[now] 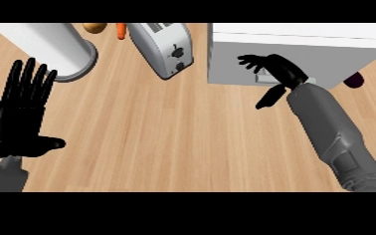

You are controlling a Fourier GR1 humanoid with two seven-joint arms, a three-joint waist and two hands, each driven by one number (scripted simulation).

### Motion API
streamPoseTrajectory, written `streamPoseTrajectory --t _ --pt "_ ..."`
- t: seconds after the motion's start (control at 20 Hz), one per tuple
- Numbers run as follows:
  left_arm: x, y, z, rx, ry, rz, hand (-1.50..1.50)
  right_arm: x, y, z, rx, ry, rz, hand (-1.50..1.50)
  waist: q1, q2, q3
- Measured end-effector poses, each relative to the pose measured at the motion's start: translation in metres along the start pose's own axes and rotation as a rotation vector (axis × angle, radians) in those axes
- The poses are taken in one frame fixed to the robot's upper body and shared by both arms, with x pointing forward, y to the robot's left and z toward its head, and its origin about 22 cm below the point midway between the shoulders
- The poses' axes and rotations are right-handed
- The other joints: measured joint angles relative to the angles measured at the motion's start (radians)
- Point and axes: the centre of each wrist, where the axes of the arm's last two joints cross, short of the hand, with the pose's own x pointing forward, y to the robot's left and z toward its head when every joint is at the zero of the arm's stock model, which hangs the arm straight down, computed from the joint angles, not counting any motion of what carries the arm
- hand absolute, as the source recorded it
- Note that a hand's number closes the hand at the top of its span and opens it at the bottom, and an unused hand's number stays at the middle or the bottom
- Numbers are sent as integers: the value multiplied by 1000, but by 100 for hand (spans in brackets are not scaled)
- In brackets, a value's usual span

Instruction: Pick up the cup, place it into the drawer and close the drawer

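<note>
- Left hand [23, 122] rests open, far left.
- Right hand [279, 69], fingers apart, is at the drawer [330, 55] front.
- It could slip off, leaving the drawer not shut.

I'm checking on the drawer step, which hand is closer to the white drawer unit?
Right. The right hand is at the front of the white drawer unit; the left hand rests open at the view's left edge, far from it.
</note>
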Motion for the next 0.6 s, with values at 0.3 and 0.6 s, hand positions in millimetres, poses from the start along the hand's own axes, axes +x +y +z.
streamPoseTrajectory --t 0.3,0.6 --pt "0 -2 -6 -18 -1 -2 -150 -8 -8 2 22 -24 -23 -150 14 2 -2" --pt "-1 -5 -8 -29 -1 -15 -150 -15 -14 6 60 -38 -44 -150 25 1 -3"
